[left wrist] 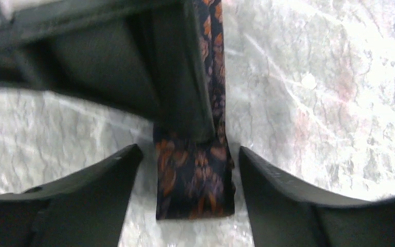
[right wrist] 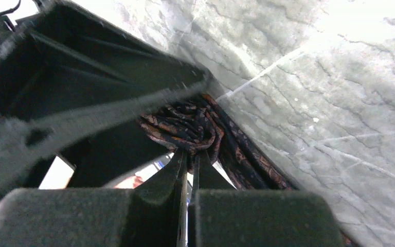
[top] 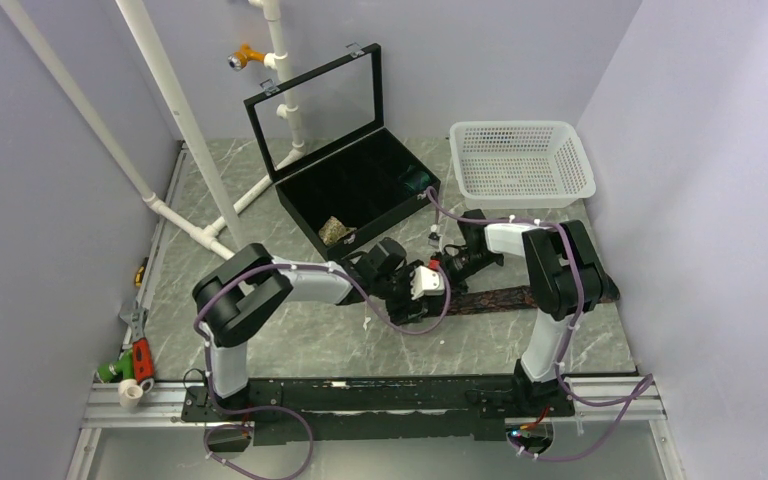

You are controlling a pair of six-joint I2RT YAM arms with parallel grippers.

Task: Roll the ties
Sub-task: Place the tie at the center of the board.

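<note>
A dark brown-maroon tie with an orange pattern lies stretched across the table's middle. Its rolled-up end sits between the fingers of my left gripper, which stands open on either side without touching it. In the right wrist view the tie is bunched into a loose roll, and my right gripper is shut on the roll's fabric. Seen from above, the left gripper and the right gripper meet at the tie's left end. A tan speckled tie, rolled, rests in the black box.
The open black box with its glass lid raised stands behind the grippers. A white perforated basket is at the back right. White pipes cross the left side, and tools lie at the near left edge.
</note>
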